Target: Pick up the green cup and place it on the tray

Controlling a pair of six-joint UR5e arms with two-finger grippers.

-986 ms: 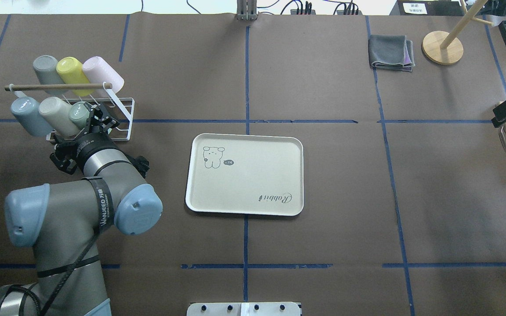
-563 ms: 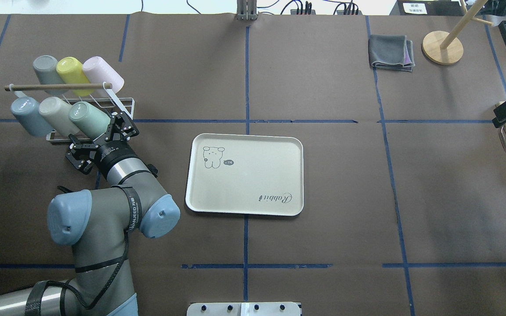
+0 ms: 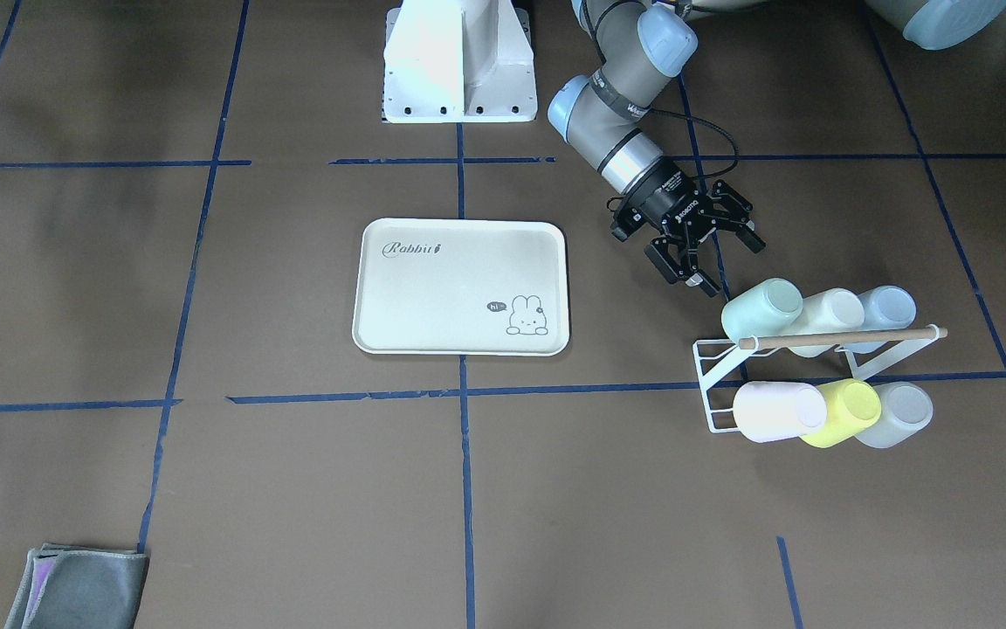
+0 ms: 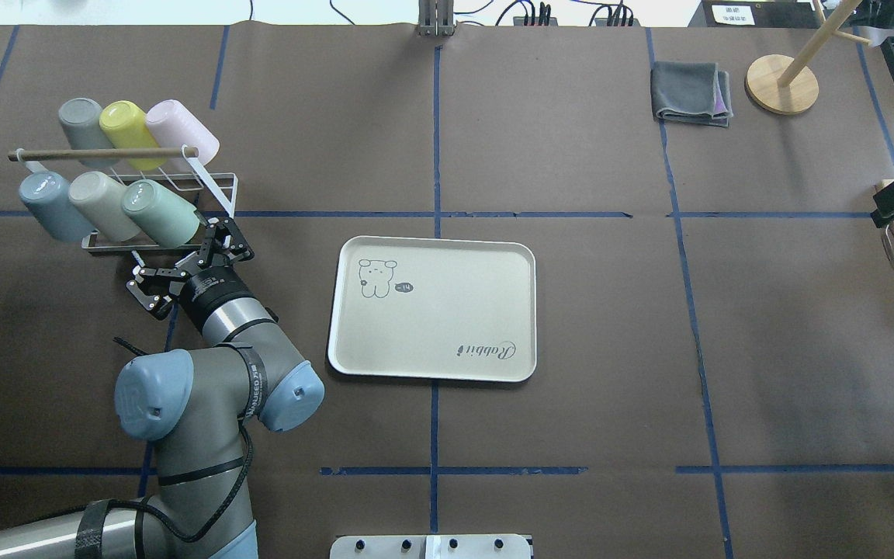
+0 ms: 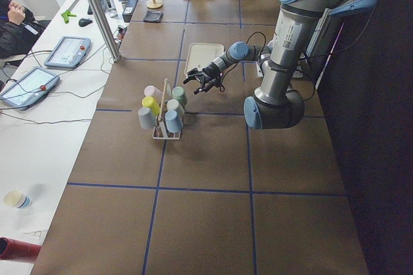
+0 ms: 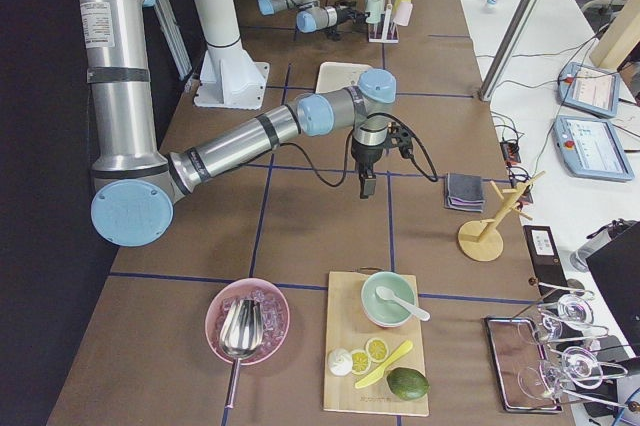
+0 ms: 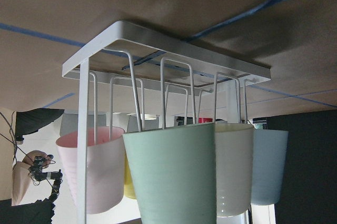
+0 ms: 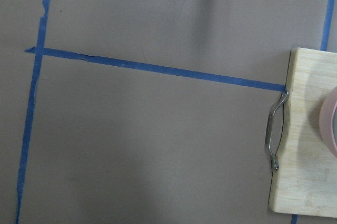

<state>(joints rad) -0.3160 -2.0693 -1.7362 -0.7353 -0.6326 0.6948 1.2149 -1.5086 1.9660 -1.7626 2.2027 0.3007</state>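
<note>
the left hand (image 4: 183, 256) hung spread just beside the pale mint-green plastic cup (image 4: 161, 217), so grasping and carrying it to the cream rectangular tray (image 4: 431, 326) remained.

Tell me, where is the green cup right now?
In the overhead view the green cup sits on the white rack at the left, next to the cream cup, right in front of the open left pincer.

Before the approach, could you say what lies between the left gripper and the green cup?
Front-facing view: only bare table shows between the open left gripper and the green cup.
</note>
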